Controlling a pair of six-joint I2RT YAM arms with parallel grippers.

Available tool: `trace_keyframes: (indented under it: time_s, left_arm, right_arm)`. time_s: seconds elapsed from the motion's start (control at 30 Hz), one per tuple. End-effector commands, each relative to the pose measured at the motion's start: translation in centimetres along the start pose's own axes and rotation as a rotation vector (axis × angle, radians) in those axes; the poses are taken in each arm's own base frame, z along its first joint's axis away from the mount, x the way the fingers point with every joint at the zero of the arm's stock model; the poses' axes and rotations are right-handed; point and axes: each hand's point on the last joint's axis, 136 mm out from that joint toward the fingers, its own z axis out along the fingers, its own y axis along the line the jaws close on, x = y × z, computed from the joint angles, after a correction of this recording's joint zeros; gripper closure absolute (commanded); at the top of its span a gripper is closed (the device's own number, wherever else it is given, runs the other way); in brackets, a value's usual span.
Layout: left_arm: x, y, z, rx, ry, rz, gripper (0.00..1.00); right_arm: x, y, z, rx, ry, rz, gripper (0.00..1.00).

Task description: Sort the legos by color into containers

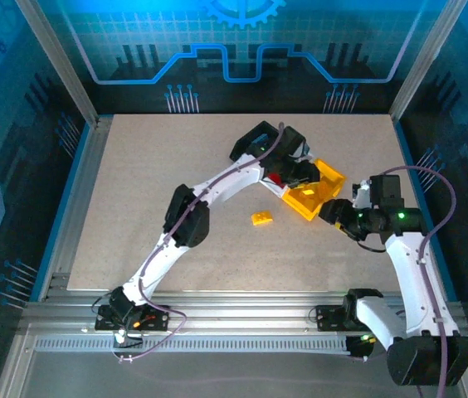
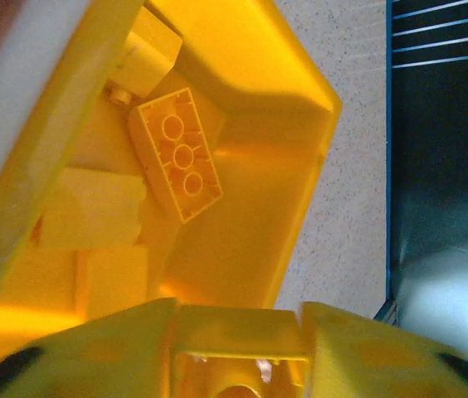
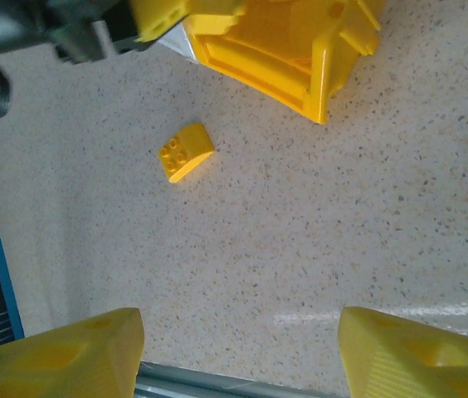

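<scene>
Speckled table [image 3: 317, 249], small yellow studded brick [image 3: 186, 152]

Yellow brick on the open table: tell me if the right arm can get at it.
Probably yes. The yellow brick lies alone on bare table, apart from the yellow bin; the right gripper hangs open nearby with nothing between them. The left gripper is over the bin.

Tabletop [image 1: 176, 174]: beige, finely speckled, matte. Blue strip [image 1: 57, 224] runs along its left edge. Near edge: grooved aluminium rails [image 1: 251, 315], with a slotted strip [image 1: 217, 342] below them. Rear wall [image 1: 242, 58]: blue circuit-line graphic, gear motif [image 1: 242, 8] at top. Metal posts [image 1: 53, 58] at rear corners
</scene>
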Motion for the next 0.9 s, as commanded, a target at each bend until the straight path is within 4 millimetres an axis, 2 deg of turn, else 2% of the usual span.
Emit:
trace_keyframes:
  time_s: [0.0,0.17,0.23,0.33,0.47,0.5,0.57,0.7,0.87]
  left_arm:
    - [-1.2,-2.4,0.0,0.083,-0.03,-0.011,0.46]
    - [-1.4,-3.0,-1.0,0.082,-0.036,0.029,0.38]
    - [-0.7,-3.2,-2.2,0.056,-0.026,0.08,0.36]
    - [0.9,-2.0,-5.2,-0.043,-0.001,0.209,0.32]
    - [4.3,2.6,-9.3,-0.239,0.059,0.449,0.24]
    - [5.3,3.5,-10.1,-0.268,0.089,0.504,0.22]
    - [7.3,6.9,-10.8,-0.352,0.171,0.631,0.18]
    - [9.3,12.5,-10.7,-0.474,0.289,0.822,0.14]
    - [9.6,14.5,-8.7,-0.473,0.335,0.912,0.12]
  right_arm:
    - [0.9,0.1,-1.1,-0.005,0.024,-0.001,0.35]
    - [1.2,0.3,-1.6,-0.011,0.014,-0.011,0.34]
    - [1.4,0.1,-1.5,-0.008,0.014,-0.011,0.34]
    - [1.7,0.2,-1.2,-0.028,0.024,-0.002,0.34]
    - [2.1,0.1,-0.8,-0.037,0.029,0.004,0.34]
    - [2.1,0.0,-0.7,-0.038,0.032,0.006,0.34]
    - [2.5,-0.2,-0.1,-0.044,0.05,0.015,0.34]
    - [2.9,-0.2,0.6,-0.061,0.072,0.03,0.34]
    - [2.9,-0.1,0.5,-0.058,0.079,0.027,0.34]
